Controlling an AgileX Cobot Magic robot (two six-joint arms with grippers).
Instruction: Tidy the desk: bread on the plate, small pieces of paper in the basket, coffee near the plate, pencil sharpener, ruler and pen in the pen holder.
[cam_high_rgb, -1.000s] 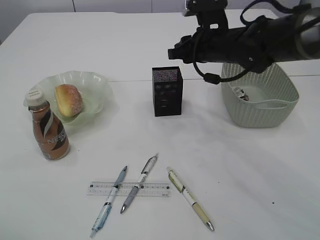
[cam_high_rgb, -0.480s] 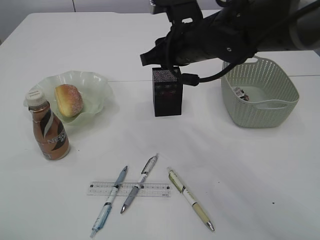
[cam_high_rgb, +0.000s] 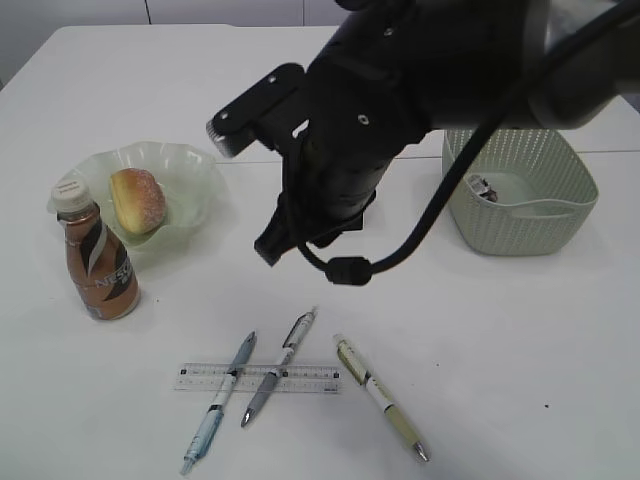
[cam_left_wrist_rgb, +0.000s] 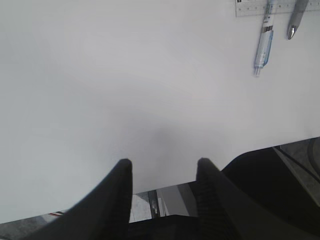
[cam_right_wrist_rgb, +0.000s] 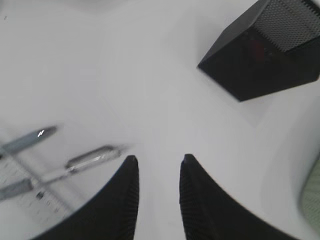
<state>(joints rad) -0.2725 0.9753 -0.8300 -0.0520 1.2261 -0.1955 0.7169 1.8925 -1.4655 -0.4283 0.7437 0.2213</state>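
While wavy-rimmed, the plate (cam_high_rgb: 190, 170) holds oval bread (cam_high_rgb: 137, 200).

Golden-brown sugar-dusted oval bun (cam_high_rgb: 137, 200); pale green translucent wavy-rimmed dish (cam_high_rgb: 190, 165); brown-and-white swirl-labelled plastic bottle (cam_high_rgb: 97, 262), white-capped; black mesh cup (cam_right_wrist_rgb: 265, 47).

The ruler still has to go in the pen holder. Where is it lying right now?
In the exterior view the ruler lies flat near the desk's front edge, left of centre, under two crossing pens, below the coffee bottle.
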